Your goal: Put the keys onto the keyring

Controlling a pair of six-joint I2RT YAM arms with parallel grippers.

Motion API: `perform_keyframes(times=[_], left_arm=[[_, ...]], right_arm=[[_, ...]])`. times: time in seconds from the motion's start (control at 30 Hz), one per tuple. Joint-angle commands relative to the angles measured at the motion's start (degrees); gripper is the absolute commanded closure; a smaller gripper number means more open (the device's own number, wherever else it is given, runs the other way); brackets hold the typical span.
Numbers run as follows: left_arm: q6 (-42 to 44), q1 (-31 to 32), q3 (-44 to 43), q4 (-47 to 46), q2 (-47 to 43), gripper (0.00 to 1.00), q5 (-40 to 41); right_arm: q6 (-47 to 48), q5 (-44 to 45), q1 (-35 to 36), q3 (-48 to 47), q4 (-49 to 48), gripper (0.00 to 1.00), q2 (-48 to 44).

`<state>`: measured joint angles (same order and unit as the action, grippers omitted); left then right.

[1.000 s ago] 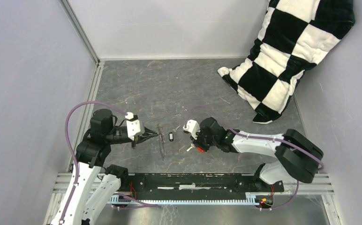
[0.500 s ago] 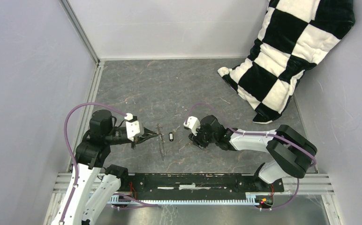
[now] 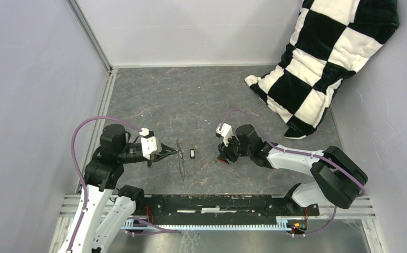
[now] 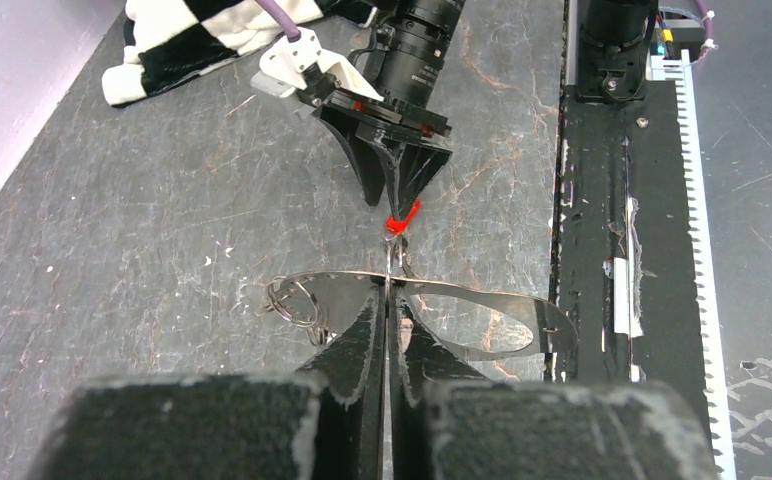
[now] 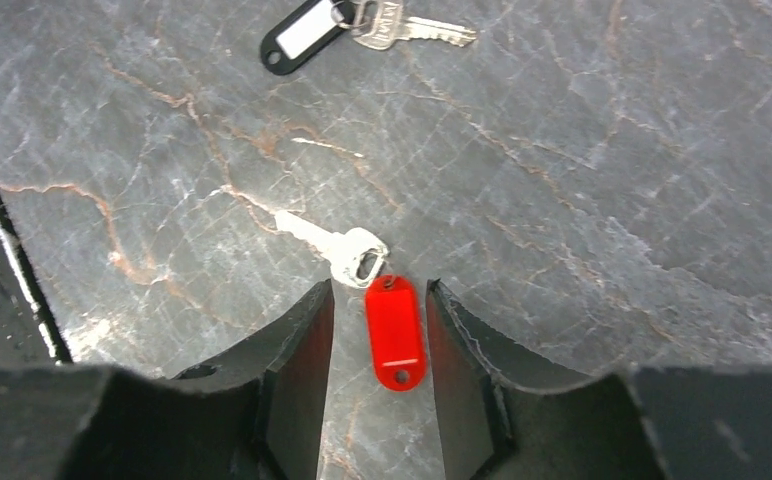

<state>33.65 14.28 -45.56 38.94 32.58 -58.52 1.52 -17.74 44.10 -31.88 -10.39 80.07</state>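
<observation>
Keyring point(image 4: 462, 291) stands on edge, pinched by its rim at the tips of the closed left gripper point(image 4: 390, 275), while the red-tagged key point(image 5: 394, 335) lies flat on the table point(image 5: 582, 200) between the parted fingers of the right gripper point(image 5: 379, 290), and the black-tagged key point(image 5: 307, 35) lies farther ahead of them

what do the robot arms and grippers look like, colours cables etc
Both the left arm and right arm have white links with bulky black joints. A thin purple cable loops along each one to a small white block at the wrist. The left gripper and right gripper each have two black fingers that taper to narrow tips. No markings are readable.
</observation>
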Motion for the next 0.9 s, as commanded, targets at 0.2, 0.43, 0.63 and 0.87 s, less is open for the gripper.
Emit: perform_keyframes(times=[0.2,0.43,0.63,0.87], left_arm=[[2.2,0.1,-2.0,-0.8,-0.3,0.98,0.0],[2.0,0.0,-2.1,-0.9,-0.6,0.98,0.1],[1.8,0.0,-2.0,-0.9,-0.7,0.98,0.2],[1.9,0.0,-2.0,-0.8,-0.3,0.98,0.0]], right_arm=[[-2.9,-5.1,0.0,-0.9,-3.9,0.57,4.1],[-3.7,-4.4,-0.8,-1.0,-5.9,0.61,7.3],[-4.1,-6.2,-1.5,-0.7,-6.6,0.62,6.9],[-4.6,-8.7,-3.1,-1.1,-6.7,0.67,7.1]])
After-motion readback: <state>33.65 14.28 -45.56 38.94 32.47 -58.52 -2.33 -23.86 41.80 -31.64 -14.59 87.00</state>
